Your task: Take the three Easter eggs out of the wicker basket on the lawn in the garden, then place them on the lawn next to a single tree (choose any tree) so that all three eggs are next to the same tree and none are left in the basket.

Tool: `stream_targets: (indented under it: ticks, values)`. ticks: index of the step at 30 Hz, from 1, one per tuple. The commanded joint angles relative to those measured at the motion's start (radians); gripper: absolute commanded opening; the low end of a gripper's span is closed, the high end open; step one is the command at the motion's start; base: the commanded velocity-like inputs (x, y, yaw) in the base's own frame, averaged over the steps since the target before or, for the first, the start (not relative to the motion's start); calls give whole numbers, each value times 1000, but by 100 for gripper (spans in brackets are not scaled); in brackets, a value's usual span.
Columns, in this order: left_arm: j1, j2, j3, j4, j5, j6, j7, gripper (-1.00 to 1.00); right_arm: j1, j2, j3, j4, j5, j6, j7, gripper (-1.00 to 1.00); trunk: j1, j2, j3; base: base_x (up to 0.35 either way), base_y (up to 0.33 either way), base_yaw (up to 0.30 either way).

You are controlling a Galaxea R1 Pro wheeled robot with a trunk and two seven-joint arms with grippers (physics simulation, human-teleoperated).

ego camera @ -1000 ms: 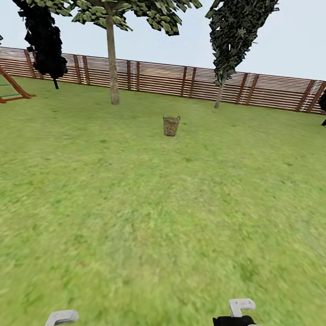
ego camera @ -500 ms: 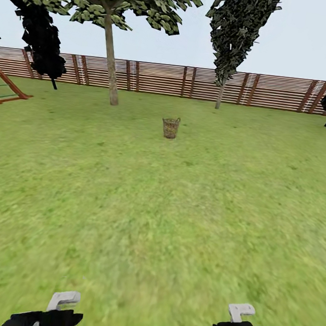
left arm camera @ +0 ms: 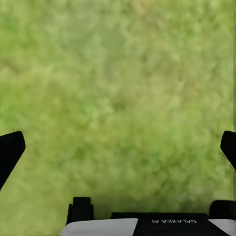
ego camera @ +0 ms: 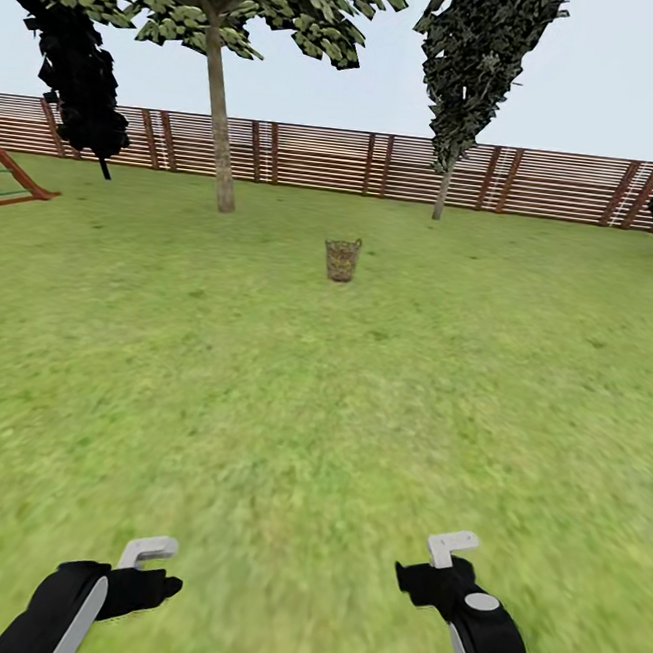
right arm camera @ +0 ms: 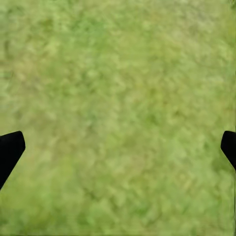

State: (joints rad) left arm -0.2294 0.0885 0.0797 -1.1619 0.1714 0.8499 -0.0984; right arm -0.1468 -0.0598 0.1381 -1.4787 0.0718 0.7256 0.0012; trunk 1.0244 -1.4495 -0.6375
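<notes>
Far ahead on the lawn (ego camera: 317,416), wicker basket (ego camera: 342,260) stood upright, opening skyward, right of the slanted-trunk tree (ego camera: 220,114), left gripper (ego camera: 147,554) and right gripper (ego camera: 451,548) low, left wrist view, fingers (left arm camera: 10,152) spread wide over grass, right wrist view, fingers (right arm camera: 10,147) likewise apart.

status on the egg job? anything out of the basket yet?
Nothing visibly done. The wicker basket stands far ahead on the lawn, contents too small to tell. Left gripper and right gripper are open and empty over grass. Left: reach the basket, move all three eggs beside the tree.
</notes>
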Motion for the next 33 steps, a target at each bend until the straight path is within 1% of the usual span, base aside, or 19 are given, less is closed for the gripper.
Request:
stream_targets:
  ticks: [1,6,8,9,10,12,14,15,18,21,25,33]
  values:
    - [-1,-1,1,0,2,5,-3,100,-1,-2,10,0,16,6,0,100,1,0,-1,340,0,0]
    - [-1,-8,-2,2,5,5,-3,100,-2,-4,23,10,32,4,4,100,1,0,-1,340,0,0]
    - [-1,-7,0,3,5,4,-3,100,-2,-14,14,68,32,-9,6,100,1,0,-1,340,0,0]
    - [-1,-6,5,3,5,3,-3,100,-2,-24,3,101,29,-22,8,100,1,0,-1,340,0,0]
    - [-1,-6,20,3,5,3,-4,100,-2,-40,-16,132,25,-55,10,100,1,0,-1,340,0,0]
    - [-1,-7,41,4,4,3,-4,100,-2,-50,-28,144,18,-98,18,100,1,0,-1,340,0,0]
    - [-1,-8,58,4,4,2,-4,100,-2,-57,-38,155,-3,-140,39,100,1,0,-1,340,0,0]
    - [-1,-8,64,4,4,-10,-4,100,-2,-61,-42,155,-19,-155,50,100,1,0,-1,340,0,0]
    - [-1,-8,68,4,3,-70,-4,100,-2,-64,-46,152,-28,-163,59,100,1,0,-1,340,0,0]
    - [-1,-7,68,16,2,-91,-3,100,-2,-64,-47,152,-28,-165,61,100,1,0,-1,340,0,0]
    - [-1,-6,70,34,2,-96,-4,100,-2,-64,-47,154,-27,-164,59,100,1,0,-1,340,0,0]
    - [-1,-5,72,37,2,-98,-4,100,-2,-63,-46,159,-27,-164,59,100,1,0,-1,340,0,0]
